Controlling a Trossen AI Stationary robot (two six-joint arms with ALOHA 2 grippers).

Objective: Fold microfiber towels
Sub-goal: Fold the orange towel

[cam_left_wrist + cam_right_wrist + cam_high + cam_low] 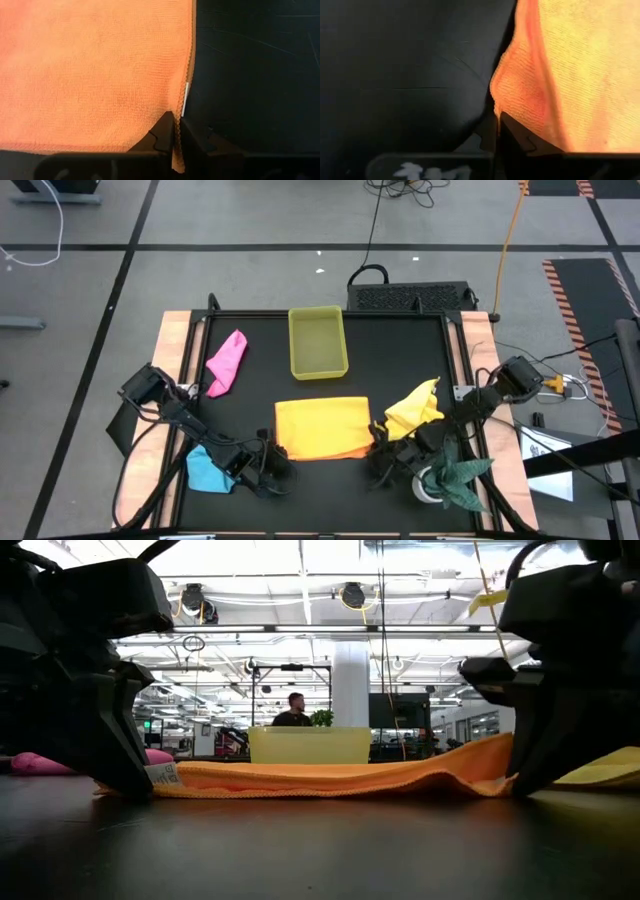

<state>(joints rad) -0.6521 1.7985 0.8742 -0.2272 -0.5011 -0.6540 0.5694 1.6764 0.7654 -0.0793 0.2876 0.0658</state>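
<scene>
The orange towel (322,428) lies spread out in the middle of the black table. My left gripper (272,463) is shut on its near left corner and my right gripper (383,460) on its near right corner. The pink towel (227,362) lies bunched at the far left. A crumpled yellow towel (415,410) sits just right of the orange one. The light blue towel (208,470) lies under my left arm at the near left. My left gripper pinches the orange towel's near left corner (176,107) between its two fingers, beside the white label (186,97). The fingers slant down from the near side. The rest of the towel lies flat on the table. My right gripper pinches the orange towel's near right corner (497,102) between its two fingers, slanting down from the near side. The cloth rises in a ridge (488,755) toward the fingers, while the rest stays on the table.
A translucent yellow tray (318,342) stands at the table's far middle. A green plant in a white pot stands at the near right by my right arm. Bare black table (400,360) shows right of the tray. A person (293,710) is far off in the room.
</scene>
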